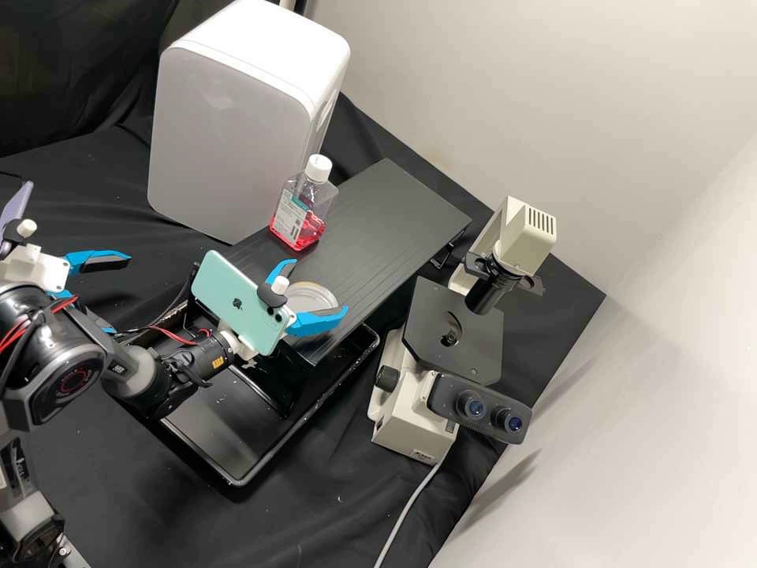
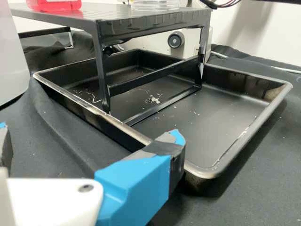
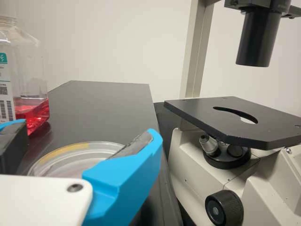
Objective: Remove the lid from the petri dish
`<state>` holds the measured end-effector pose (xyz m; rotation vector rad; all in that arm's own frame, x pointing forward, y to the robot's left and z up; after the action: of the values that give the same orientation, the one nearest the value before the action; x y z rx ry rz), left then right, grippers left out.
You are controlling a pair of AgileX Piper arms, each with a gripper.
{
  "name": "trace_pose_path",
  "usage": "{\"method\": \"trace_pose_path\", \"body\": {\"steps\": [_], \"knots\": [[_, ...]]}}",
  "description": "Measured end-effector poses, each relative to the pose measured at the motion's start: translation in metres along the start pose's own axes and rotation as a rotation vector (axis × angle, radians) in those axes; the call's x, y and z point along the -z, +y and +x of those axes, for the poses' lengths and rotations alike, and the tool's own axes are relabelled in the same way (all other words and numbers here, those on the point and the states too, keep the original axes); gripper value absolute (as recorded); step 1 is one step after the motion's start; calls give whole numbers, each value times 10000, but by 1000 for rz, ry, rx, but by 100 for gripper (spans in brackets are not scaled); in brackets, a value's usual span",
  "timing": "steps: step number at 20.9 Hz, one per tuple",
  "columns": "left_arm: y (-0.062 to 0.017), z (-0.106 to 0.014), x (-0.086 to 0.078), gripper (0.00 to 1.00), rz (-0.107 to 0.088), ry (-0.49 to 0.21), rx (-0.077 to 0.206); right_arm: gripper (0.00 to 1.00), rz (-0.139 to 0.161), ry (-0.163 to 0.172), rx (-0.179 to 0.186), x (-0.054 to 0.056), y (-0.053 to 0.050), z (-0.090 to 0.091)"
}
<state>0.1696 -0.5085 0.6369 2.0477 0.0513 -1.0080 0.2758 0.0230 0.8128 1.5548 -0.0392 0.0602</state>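
— Where's the petri dish?
— On the raised black shelf, at the end nearest your right arm, apart from the red-filled bottle.
— And your right gripper?
— Spread wide, one blue finger on either side of the dish. Contact: cannot tell.

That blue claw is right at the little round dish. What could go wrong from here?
1. The right gripper has its open fingers on either side of the petri dish. If it closes too low, it might grab the whole dish rather than just the lid.
2. The dish sits near the edge of the raised shelf above the tray, so a nudge might slide it off.
3. The bottle of red liquid stands nearby on the shelf and might get bumped.
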Motion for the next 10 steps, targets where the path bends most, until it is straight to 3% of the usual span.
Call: {"method": "trace_pose_path", "body": {"steps": [3, 4, 10], "knots": [[0, 0, 0, 100, 0, 0, 0, 0, 0, 0, 0, 0, 0, 0], [0, 0, 0, 100, 0, 0, 0, 100, 0, 0, 0, 0, 0, 0], [-2, 0, -9, 100, 1, -3, 1, 100, 0, 0, 0, 0, 0, 0]]}}
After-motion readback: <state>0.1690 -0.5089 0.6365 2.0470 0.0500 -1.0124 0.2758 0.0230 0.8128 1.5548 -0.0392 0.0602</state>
